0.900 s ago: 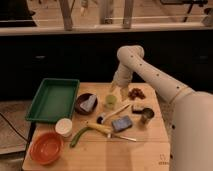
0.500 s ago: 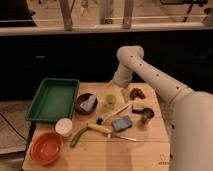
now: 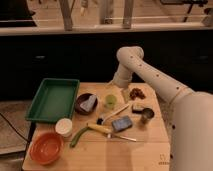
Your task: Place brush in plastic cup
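The brush lies slantwise on the wooden table. Its cream-white handle points to the back right and its small dark head to the front left, near the banana. The plastic cup, pale green and see-through, stands upright just behind the brush. My gripper hangs at the end of the white arm over the table's back edge, a little behind and above the cup. It is apart from both the cup and the brush.
A green tray is at the back left, with a dark bowl beside it. An orange bowl, a white cup, a banana, a blue block, a silver utensil, a metal can and brown food are spread around.
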### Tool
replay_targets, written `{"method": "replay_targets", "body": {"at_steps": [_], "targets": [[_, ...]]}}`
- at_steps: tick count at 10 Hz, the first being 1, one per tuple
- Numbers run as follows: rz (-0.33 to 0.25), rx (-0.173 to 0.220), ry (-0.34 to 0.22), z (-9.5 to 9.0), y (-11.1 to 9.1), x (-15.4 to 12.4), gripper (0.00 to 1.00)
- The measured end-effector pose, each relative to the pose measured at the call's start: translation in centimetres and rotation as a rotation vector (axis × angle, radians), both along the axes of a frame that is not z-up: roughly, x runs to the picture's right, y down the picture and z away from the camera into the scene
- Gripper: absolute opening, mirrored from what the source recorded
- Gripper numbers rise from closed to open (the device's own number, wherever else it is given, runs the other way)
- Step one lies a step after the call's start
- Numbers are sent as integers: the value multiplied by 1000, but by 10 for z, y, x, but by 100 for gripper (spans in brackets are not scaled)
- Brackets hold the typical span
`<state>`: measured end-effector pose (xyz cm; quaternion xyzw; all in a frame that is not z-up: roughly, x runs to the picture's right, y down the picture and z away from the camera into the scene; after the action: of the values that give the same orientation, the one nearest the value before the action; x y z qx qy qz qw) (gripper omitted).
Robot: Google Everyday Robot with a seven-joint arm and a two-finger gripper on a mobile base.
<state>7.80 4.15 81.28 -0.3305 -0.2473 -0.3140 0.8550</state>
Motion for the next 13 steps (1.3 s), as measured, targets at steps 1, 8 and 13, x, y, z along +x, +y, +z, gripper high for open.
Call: {"method": "replay_targets", "body": {"at_steps": [1,8,13], "targets": [[1,-1,-4,-1,1,1,80],[21,15,-31,-2,-1,1,80],[19,15,-33,-2,-1,0,80]]}}
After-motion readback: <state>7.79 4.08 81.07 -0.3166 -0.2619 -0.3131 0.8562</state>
